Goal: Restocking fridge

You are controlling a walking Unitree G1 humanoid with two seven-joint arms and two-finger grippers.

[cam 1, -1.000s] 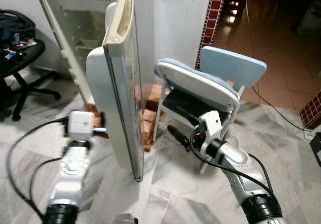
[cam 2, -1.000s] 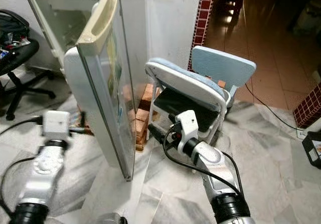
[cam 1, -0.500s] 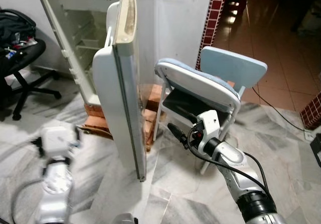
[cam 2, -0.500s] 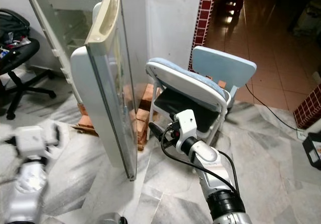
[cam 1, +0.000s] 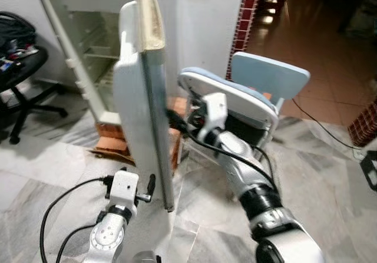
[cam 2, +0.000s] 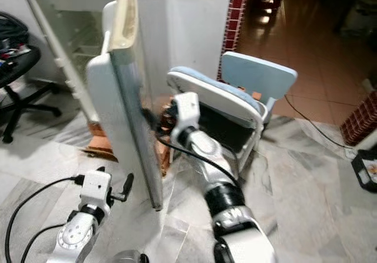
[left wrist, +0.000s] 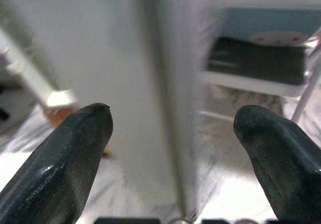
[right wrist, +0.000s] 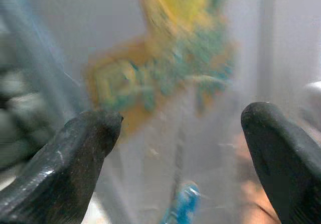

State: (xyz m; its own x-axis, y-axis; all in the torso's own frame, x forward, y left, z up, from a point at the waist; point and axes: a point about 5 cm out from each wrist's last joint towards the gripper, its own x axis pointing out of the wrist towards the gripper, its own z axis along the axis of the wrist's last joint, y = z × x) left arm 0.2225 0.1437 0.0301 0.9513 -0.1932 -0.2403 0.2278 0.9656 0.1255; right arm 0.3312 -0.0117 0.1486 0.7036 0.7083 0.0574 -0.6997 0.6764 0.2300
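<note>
The white fridge stands open at the back left, its shelves bare as far as I can see. Its door is swung out and stands edge-on to me. My right gripper reaches across to the door's outer face, and in the right wrist view it is open before a blurred yellow and green sticker. My left gripper is low by the door's bottom edge. In the left wrist view it is open, with the door's edge seen between the fingers.
A light blue folding chair stands just right of the door, behind my right arm. A black office chair with clutter is at far left. Bricks prop up the fridge. A red tiled pillar is behind.
My right arm has swung left from in front of the chair to the door's outer face. My left arm has come in low by the door's bottom edge. The door has turned a little.
</note>
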